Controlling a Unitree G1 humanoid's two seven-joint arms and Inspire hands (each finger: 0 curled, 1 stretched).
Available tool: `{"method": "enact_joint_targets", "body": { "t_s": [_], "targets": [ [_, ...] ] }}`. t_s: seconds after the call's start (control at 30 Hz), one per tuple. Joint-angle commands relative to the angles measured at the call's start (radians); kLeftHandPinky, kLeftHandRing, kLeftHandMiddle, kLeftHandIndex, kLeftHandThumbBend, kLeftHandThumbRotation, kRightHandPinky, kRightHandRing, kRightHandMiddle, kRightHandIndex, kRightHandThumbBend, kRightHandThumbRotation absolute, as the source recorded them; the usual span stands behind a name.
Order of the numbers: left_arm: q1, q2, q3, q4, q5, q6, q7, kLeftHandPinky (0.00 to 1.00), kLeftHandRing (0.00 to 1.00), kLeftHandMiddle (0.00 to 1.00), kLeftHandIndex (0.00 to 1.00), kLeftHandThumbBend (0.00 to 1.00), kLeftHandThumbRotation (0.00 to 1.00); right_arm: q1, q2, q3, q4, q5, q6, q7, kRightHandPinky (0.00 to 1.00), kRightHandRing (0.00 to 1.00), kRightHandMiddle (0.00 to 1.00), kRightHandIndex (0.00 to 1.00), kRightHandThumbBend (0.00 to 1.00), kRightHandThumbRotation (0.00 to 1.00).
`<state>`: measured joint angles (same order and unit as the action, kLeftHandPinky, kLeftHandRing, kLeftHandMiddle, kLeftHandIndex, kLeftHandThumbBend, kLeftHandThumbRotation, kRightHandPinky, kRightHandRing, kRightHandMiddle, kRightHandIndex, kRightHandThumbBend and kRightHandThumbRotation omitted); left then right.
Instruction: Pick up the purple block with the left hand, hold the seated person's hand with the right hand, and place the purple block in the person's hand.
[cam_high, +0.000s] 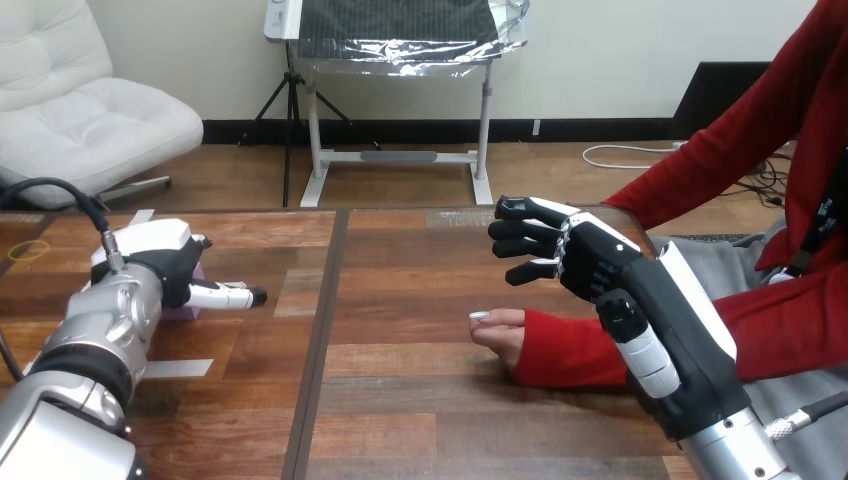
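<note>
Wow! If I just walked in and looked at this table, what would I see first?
Probably the robot's right hand, up in the air at the right, just above the person's hand, which rests on the table with a red sleeve behind it; the two are apart. Next comes the left hand at the left, over a small purple block that peeks out beneath it.

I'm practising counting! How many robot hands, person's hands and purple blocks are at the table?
Robot hands: 2 (left hand, right hand)
Person's hand: 1
Purple block: 1
Total: 4
</note>
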<state>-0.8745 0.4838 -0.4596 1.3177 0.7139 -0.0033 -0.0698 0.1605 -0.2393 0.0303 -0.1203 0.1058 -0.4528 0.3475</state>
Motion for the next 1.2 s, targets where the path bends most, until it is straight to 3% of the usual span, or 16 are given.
{"method": "enact_joint_targets", "body": {
  "t_s": [0.0, 0.5, 0.77, 1.17],
  "targets": [
    [-0.091, -0.002, -0.017, -0.008, 0.007, 0.005, -0.007, 0.98, 0.96, 0.99, 0.96, 0.64, 0.75, -0.034, 0.0, -0.022, -0.044, 0.01, -0.018, -0.01, 0.67, 0.76, 0.78, 0.8, 1.0, 1.0],
    [-0.1, 0.003, -0.031, -0.011, 0.018, 0.018, -0.031, 0.99, 0.97, 0.99, 0.97, 0.65, 0.8, -0.037, 0.0, -0.021, -0.043, 0.012, -0.021, -0.008, 0.65, 0.75, 0.77, 0.8, 1.0, 1.0],
    [-0.103, 0.004, -0.048, -0.014, 0.029, 0.031, -0.027, 0.99, 0.93, 0.93, 0.92, 0.67, 0.82, -0.036, -0.001, -0.022, -0.044, 0.01, -0.017, -0.009, 0.65, 0.75, 0.77, 0.8, 1.0, 1.0],
    [-0.106, 0.002, -0.031, -0.02, 0.001, 0.049, -0.019, 0.91, 0.81, 0.81, 0.82, 0.66, 0.79, -0.037, 0.0, -0.021, -0.045, 0.013, -0.016, -0.009, 0.65, 0.75, 0.77, 0.8, 1.0, 1.0]
  ]
}}
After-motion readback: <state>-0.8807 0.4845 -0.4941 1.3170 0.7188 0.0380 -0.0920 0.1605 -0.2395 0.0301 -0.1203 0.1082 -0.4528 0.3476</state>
